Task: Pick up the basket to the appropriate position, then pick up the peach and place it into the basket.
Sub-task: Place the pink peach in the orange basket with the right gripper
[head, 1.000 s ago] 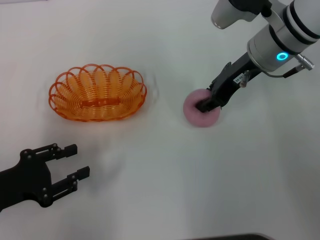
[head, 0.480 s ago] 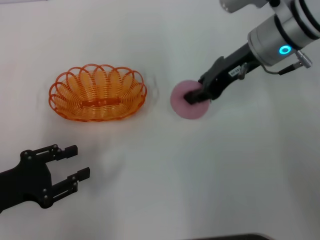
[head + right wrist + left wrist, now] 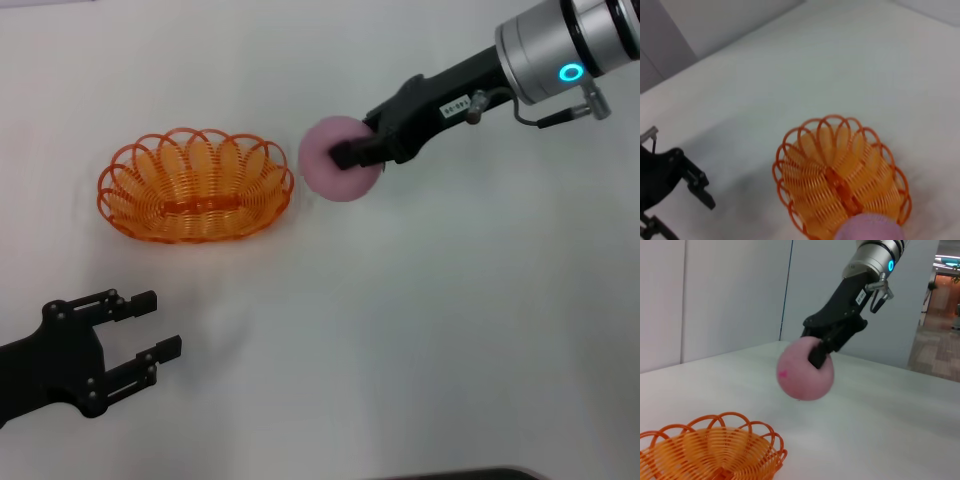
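The orange wire basket [image 3: 195, 186] rests on the white table, left of centre; it also shows as the basket [image 3: 710, 450] and the basket [image 3: 840, 180] in the wrist views. Lifted off the table, the pink peach [image 3: 337, 160] hangs just right of the basket's rim, with my right gripper [image 3: 352, 155] shut on it. From the left wrist the peach [image 3: 805, 370] is seen in the air beyond the basket, held by the right gripper [image 3: 820, 352]. A sliver of the peach [image 3: 870, 228] shows in the right wrist view. My left gripper [image 3: 150, 325] stands open near the table's front left.
The white table [image 3: 420, 330] spreads around the basket. A pale wall [image 3: 730, 295] rises behind the table's far edge. My left gripper [image 3: 687, 182] shows farther off in the right wrist view.
My right gripper has lifted the peach off the table and carried it left, toward the basket's right rim. The left arm and the basket have not moved.
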